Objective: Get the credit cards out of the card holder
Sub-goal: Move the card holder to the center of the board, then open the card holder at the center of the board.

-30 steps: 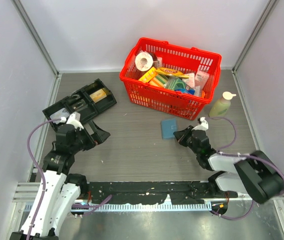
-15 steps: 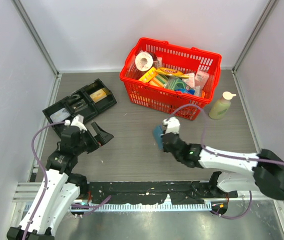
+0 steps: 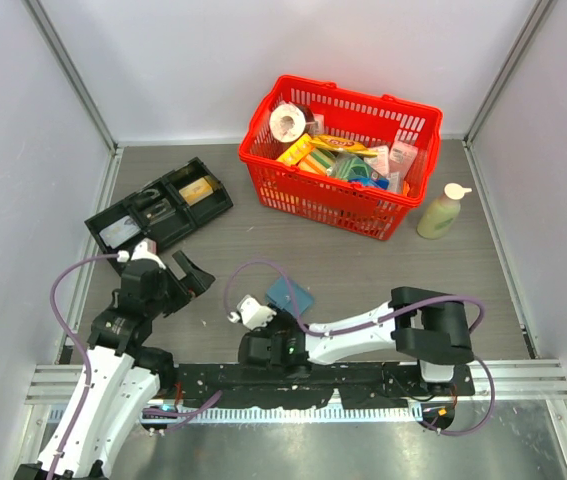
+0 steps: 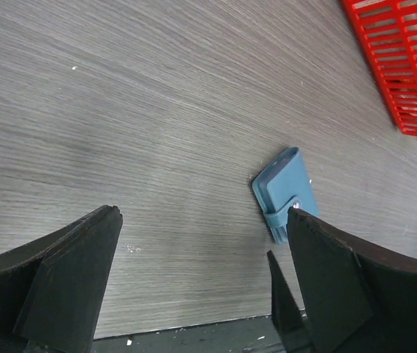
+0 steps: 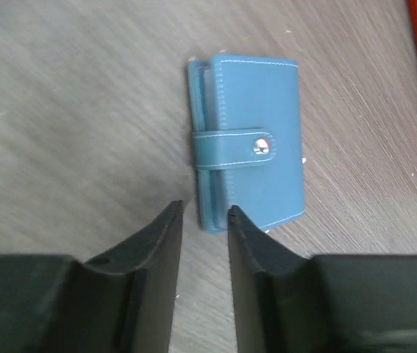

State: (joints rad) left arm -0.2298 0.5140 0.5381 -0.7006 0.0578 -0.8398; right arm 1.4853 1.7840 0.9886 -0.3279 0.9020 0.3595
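The card holder (image 3: 291, 297) is a small blue wallet lying flat on the table, folded shut with its snap strap fastened. It also shows in the right wrist view (image 5: 256, 158) and the left wrist view (image 4: 285, 193). No credit cards show; the shut holder hides its inside. My right gripper (image 3: 275, 318) reaches across to the left, its jaws a narrow gap apart and empty (image 5: 204, 209), with the tips just short of the holder's near edge. My left gripper (image 3: 191, 275) is wide open and empty (image 4: 202, 220), to the left of the holder.
A red basket (image 3: 338, 150) full of goods stands at the back; its corner shows in the left wrist view (image 4: 407, 66). A black compartmented tray (image 3: 158, 205) lies at the back left. A pale green bottle (image 3: 441, 210) stands right of the basket.
The right arm swung far to the left and toward the near edge, bringing the card holder along from mid-right to the middle front. The left gripper shifted slightly.
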